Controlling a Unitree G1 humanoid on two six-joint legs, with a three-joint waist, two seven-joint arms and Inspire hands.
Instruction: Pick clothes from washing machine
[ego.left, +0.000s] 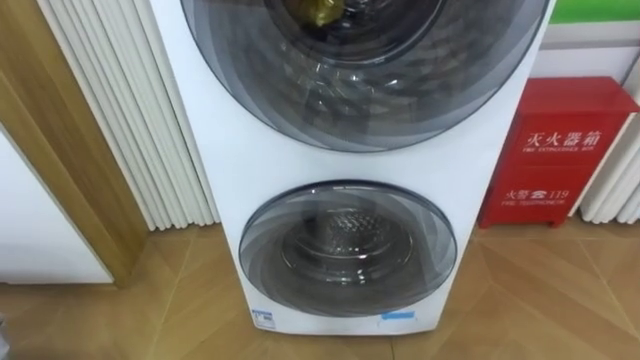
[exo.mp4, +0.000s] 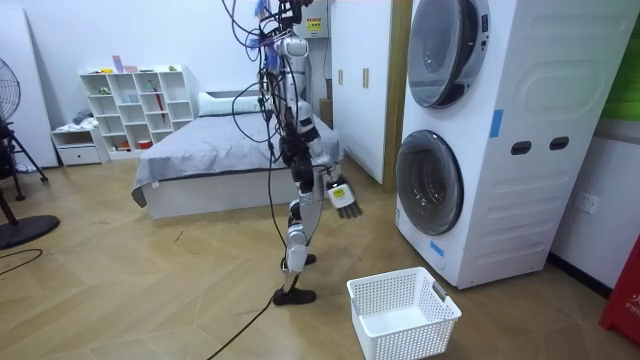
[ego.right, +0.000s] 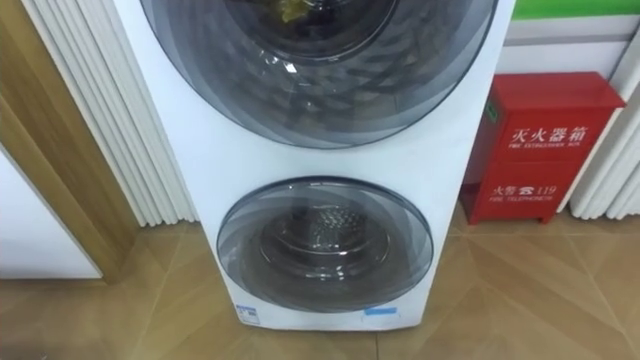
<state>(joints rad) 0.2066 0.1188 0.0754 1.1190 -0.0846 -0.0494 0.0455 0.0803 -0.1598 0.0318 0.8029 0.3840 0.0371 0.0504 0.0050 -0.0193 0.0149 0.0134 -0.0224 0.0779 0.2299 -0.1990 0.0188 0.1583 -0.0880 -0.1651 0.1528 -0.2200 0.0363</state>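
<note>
The right hand (exo.mp4: 342, 197) hangs forward at hip height, fingers loosely extended.

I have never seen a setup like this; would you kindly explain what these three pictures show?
The room view comes from a camera standing in the room: a two-legged robot faces a stacked washer, with a white basket on the floor nearby. Its right hand hangs before it, open, holding nothing. The two eye views come from the robot's head and show the washer close up: its upper door and lower door, both closed, and a red box on the floor to the right. A yellowish thing shows behind the upper door; I cannot tell what.
</note>
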